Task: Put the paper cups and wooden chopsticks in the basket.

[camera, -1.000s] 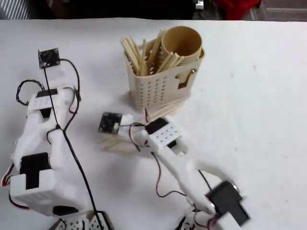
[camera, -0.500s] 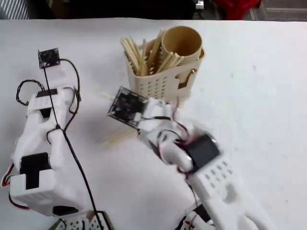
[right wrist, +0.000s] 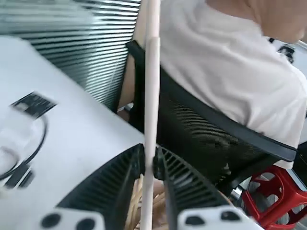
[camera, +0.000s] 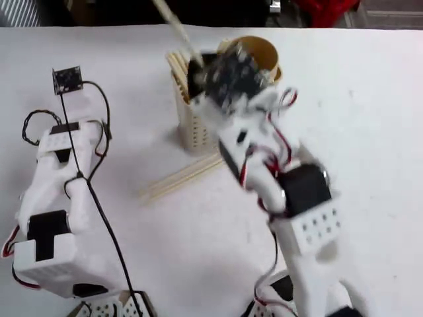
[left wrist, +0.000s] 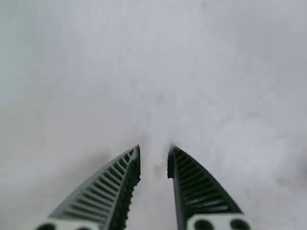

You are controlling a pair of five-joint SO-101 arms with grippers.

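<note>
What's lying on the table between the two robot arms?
Loose wooden chopsticks lie on the white table between the left arm and the right arm, beside the basket. The high view shows this.

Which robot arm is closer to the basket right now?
Right. The right gripper is up over the basket, shut on a chopstick. The left gripper sits off to the side over the table, well away from it.

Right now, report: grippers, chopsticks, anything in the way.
Right gripper shut on one chopstick, above the basket. Left gripper slightly open, empty, over table. Loose chopsticks lie beside basket. No obstruction seen.
</note>
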